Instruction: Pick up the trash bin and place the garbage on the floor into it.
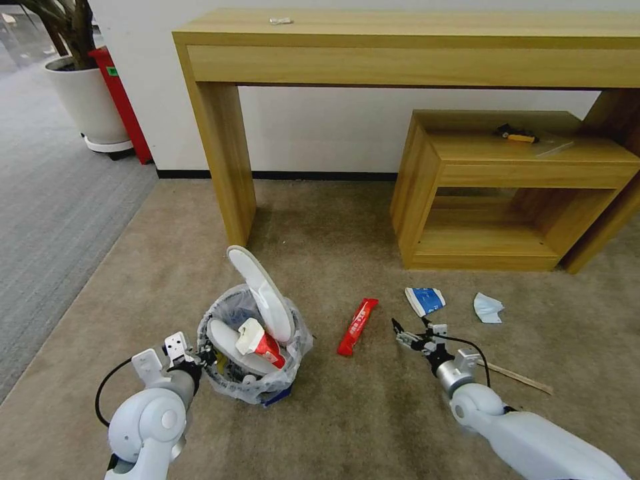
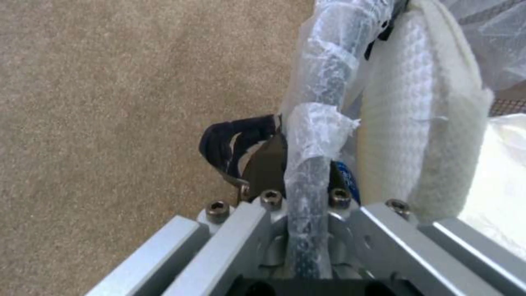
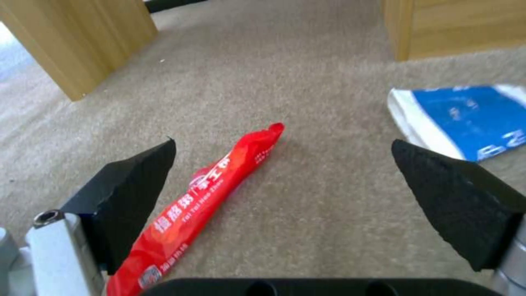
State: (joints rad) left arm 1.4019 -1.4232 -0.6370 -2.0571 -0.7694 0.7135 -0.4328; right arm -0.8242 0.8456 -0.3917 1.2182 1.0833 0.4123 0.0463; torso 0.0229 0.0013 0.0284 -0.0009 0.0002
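The trash bin (image 1: 227,381), black with a clear bag liner, stands on the beige floor (image 1: 333,413) at lower left. Two white slippers (image 1: 261,293) and a red-white wrapper (image 1: 261,343) stick out of it. My left gripper (image 1: 202,357) is shut on the bin's bag-wrapped rim (image 2: 310,164), beside a slipper (image 2: 416,123). My right gripper (image 1: 405,331) hangs open low over the carpet. A red wrapper (image 1: 358,325) (image 3: 219,185) lies just off its left pad (image 3: 137,193). A blue-white packet (image 1: 425,300) (image 3: 471,119), a pale blue mask (image 1: 488,308) and a wooden stick (image 1: 520,378) lie nearby.
A long wooden table (image 1: 220,153) stands ahead with a low wooden shelf unit (image 1: 507,193) under its right end. A white plant pot (image 1: 90,100) and a red box (image 1: 123,100) stand far left by grey ribbed carpet (image 1: 47,213). A small clear object (image 1: 281,21) lies on the tabletop.
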